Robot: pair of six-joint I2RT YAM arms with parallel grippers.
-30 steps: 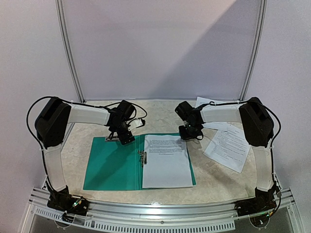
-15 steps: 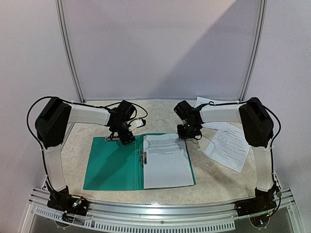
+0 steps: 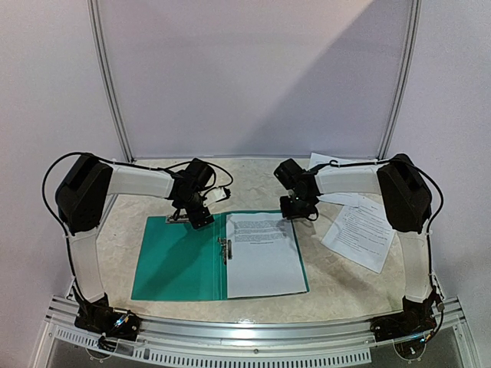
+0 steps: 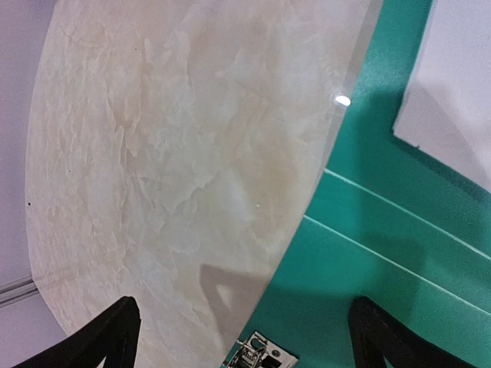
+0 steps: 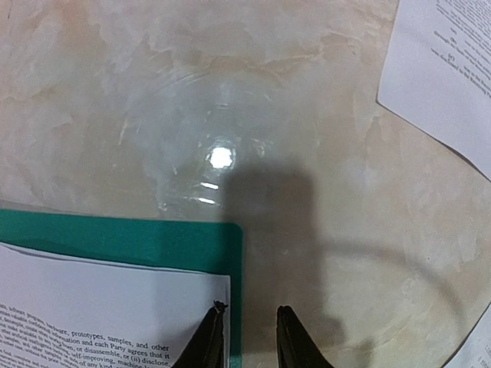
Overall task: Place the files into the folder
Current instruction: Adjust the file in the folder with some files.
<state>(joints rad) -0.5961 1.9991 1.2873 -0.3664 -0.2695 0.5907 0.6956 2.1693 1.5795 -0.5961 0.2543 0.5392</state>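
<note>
Lying open on the surface [image 3: 345,287], the folder [image 3: 180,264] carried one sheet [image 3: 261,261] squared on its right half, just beside the clip [image 3: 224,249]. That placement read as a first file already delivered. The loose sheets [image 3: 360,230] lay on the surface to the right, apart from the folder and partly under the right arm, within its easy reach for the next pick. The left fingers [image 4: 107,345] were spread wide over the folder's far left edge and grasped nothing. They were probably stationed there to steady the cover or to stay out of the way, and whether they touched it could not be told. The right fingers [image 5: 207,341] stood at the far right corner of the sheet, only narrowly parted. The folder's edge showed between them and no paper was visibly pinched, which looked like a release after laying the sheet down. Against the frame a second before, the right fingers had edged slightly left along the folder's far edge. The left arm, the folder and the loose sheets appeared unchanged, but the sheet in the folder had shifted slightly.
</note>
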